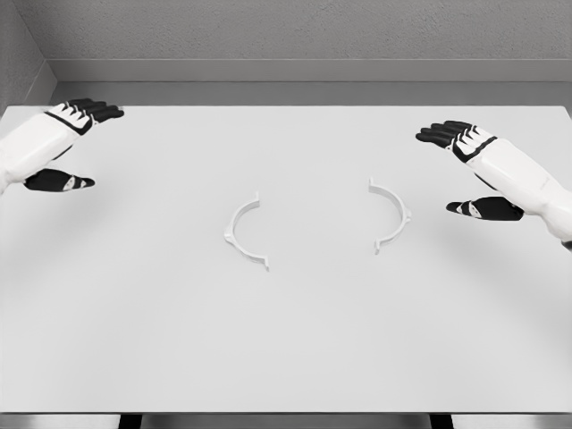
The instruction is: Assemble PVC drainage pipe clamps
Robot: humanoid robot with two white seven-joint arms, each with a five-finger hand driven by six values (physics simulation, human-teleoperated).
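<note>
on the broad white flat table (286, 357), near its middle, lie two thin white plastic half-ring pipe clamp pieces, each a curved band with small tabs at its ends. taking the table's centre as the landmark, the left clamp half (243, 230) sits just to the left of it, its curve bulging away from the centre and its open side facing the centre. the right clamp half (391, 215) sits to the right of the centre, a little farther back, bulging the opposite way, so the two open sides face each other. they are well apart, not touching, with bare tabletop between them. both lie flat on the surface. neither is inside or on any holder; they rest straight on the table.

the left hand (76, 121), black-fingered on a white forearm, hovers over the far left part of the table, well away from the centre, its fingers stretched out and relaxed, the thumb spread below, grasping nothing. the right hand (456, 138) mirrors it at the far right, fingers extended, thumb apart, empty too. neither hand touches a clamp piece. beyond the table's far edge stands a plain grey wall (295, 31).
</note>
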